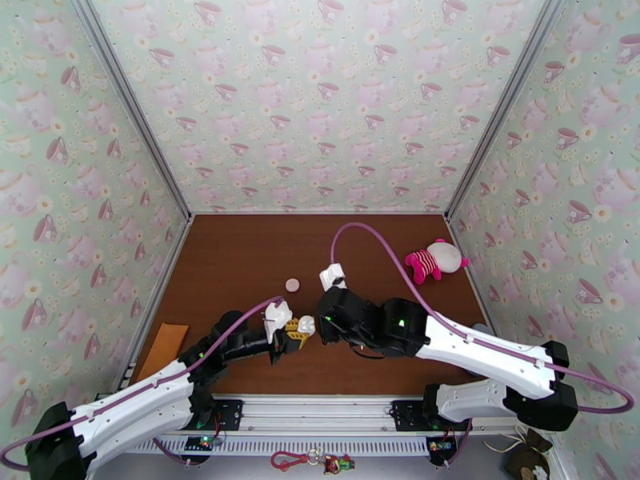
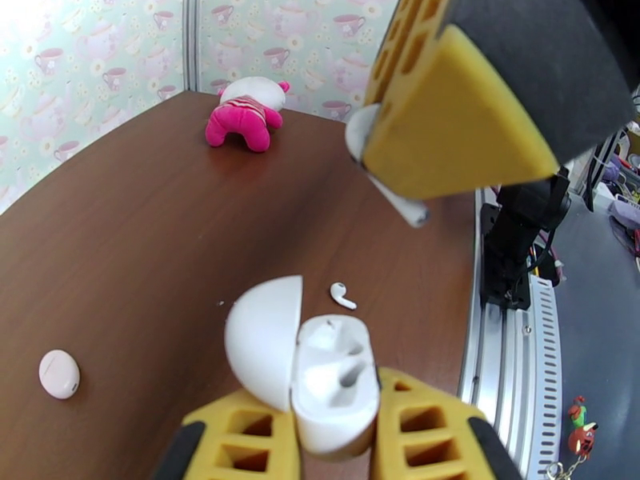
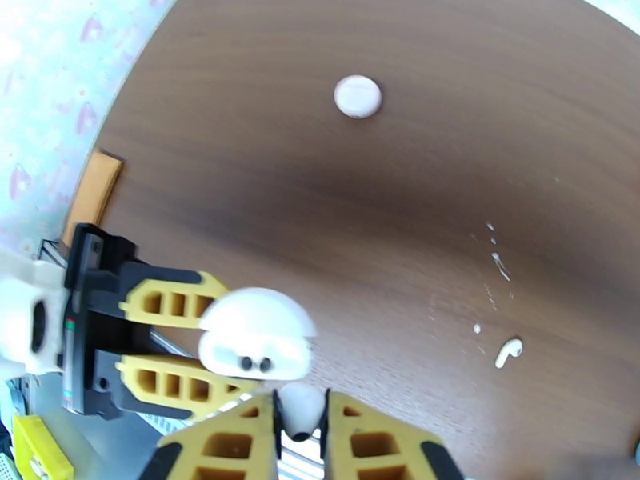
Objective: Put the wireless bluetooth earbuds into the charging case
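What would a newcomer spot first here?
At the table's near middle, the left gripper clamps an open white case while the right gripper pinches an earbud close to it. Then the pink plush toy at the far right, and a loose earbud beside the case.

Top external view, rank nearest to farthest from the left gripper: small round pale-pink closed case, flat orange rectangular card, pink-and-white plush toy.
From the left gripper:
1. small round pale-pink closed case: just behind it, near the centre.
2. flat orange rectangular card: off to its left, at the near-left corner.
3. pink-and-white plush toy: far right, at the back.
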### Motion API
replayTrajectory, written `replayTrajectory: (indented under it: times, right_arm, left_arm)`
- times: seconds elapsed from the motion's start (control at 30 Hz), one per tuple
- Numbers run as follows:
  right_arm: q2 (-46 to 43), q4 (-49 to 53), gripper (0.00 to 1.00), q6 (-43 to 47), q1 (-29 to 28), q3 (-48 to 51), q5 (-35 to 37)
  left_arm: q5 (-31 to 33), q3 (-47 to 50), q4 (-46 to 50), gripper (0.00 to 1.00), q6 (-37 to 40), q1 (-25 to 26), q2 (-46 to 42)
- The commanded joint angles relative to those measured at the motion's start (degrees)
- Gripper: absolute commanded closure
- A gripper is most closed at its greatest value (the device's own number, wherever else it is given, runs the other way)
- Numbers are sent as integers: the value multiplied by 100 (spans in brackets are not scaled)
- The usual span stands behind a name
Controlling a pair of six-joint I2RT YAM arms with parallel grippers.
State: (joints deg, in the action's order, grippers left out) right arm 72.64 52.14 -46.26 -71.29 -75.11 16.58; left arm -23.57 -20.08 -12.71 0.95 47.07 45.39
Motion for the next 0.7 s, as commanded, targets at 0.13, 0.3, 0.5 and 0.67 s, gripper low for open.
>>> replayTrajectory:
  times: [0.13, 0.3, 0.5, 0.67]
  right_arm:
    - [-173, -713, 81, -99, -229, 187, 408]
    - [-234, -983, 81, -77, -386, 343, 464]
    - [-152, -1064, 82, -50, -507, 392, 564]
    - [-75, -1078, 82, -18, -527, 401, 664]
  left_arm:
    - [-130, 150, -539, 100, -165, -48, -109]
    - [-121, 170, -662, 100, -209, -67, -135]
    - [-176, 170, -715, 100, -271, -94, -131]
    - [-240, 187, -717, 100, -288, -96, -144]
